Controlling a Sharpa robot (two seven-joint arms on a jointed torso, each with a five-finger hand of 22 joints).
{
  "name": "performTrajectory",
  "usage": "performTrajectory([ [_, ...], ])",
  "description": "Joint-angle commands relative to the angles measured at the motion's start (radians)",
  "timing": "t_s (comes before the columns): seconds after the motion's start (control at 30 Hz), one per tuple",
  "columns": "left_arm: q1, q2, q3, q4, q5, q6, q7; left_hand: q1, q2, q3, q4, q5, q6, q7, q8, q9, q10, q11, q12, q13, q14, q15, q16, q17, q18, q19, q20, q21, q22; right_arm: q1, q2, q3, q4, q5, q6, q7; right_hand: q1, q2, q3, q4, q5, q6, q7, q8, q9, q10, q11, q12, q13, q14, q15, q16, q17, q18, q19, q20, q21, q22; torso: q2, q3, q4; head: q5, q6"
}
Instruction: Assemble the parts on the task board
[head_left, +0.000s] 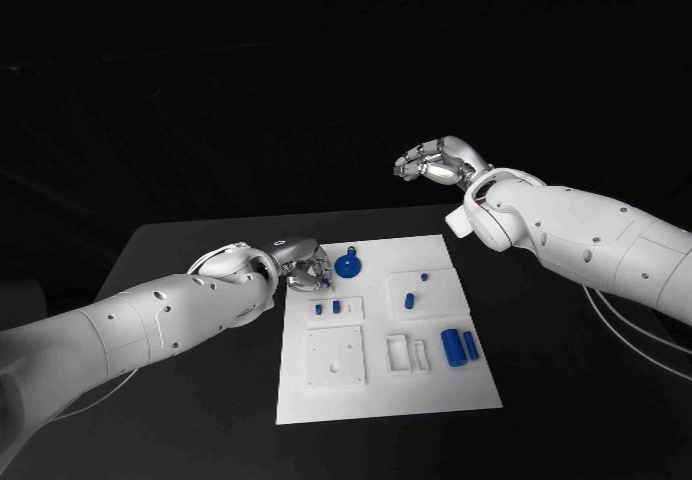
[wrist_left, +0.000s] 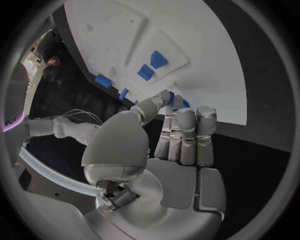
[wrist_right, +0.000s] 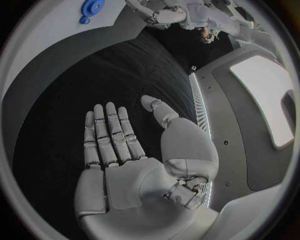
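Observation:
The white task board (head_left: 389, 400) lies in the middle of the black table. A blue round part with a stalk (head_left: 348, 265) lies near its far left corner. My left hand (head_left: 296, 264) hovers right beside that part with straight fingers and the thumb bent across; in the left wrist view a small blue piece shows at the fingertips (wrist_left: 187, 117), pinched between thumb and fingers. My right hand (head_left: 437, 162) is raised beyond the board's far right corner. In the right wrist view this hand (wrist_right: 125, 150) is flat and empty.
Two small blue squares (head_left: 329, 307) lie on the board's left half, two small blue pieces (head_left: 411, 299) in the middle right, and two blue cylinders (head_left: 460, 345) near the right edge. White recessed blocks (head_left: 336, 355) occupy the near half. Bare black table surrounds the board.

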Motion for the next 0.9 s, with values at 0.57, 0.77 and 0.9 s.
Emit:
performTrajectory([
  [0.57,-0.001,0.020,-0.001,-0.014,-0.027,0.050,-0.023,-0.003,0.011,0.006,0.000,0.006,0.004,0.000,0.005,0.000,0.013,0.005,-0.003,0.001,0.003,-0.001,0.000,0.001,0.145,-0.001,-0.005,0.006,-0.001,0.000,0.000,0.001,0.002,-0.003,-0.003,0.003,0.006,0.003,0.004,-0.002,0.007,0.001,0.002,0.006,-0.002,0.008,0.000,-0.006,-0.001,-0.010,-0.001,0.006,-0.003,0.008,0.002,0.008,-0.006,0.002,0.000,0.0006,-0.0002,-0.002,-0.003],
  [0.77,-0.002,0.024,-0.001,-0.020,-0.031,0.057,-0.025,-0.003,0.011,0.007,-0.001,0.006,0.003,0.000,0.004,0.000,0.012,0.005,-0.003,0.001,0.003,0.000,0.000,0.001,0.145,-0.002,-0.005,0.006,-0.001,0.000,0.001,0.001,0.002,-0.003,-0.003,0.003,0.006,0.003,0.004,-0.002,0.007,0.001,0.002,0.006,-0.002,0.008,0.000,-0.006,-0.001,-0.010,-0.001,0.006,-0.003,0.008,0.002,0.009,-0.006,0.002,0.000,0.0002,-0.0004,-0.003,-0.004],
  [0.9,-0.003,0.028,-0.001,-0.023,-0.031,0.056,-0.023,-0.003,0.011,0.007,-0.001,0.006,0.003,0.000,0.004,0.000,0.013,0.005,-0.004,0.001,0.003,0.000,-0.001,0.001,0.144,-0.002,-0.005,0.006,-0.001,0.000,0.003,0.001,0.002,-0.003,-0.003,0.003,0.006,0.003,0.004,-0.002,0.007,0.001,0.002,0.006,-0.002,0.008,0.000,-0.006,-0.001,-0.010,-0.001,0.007,-0.004,0.008,0.002,0.009,-0.006,0.002,0.000,0.0002,0.0000,-0.003,-0.005],
])
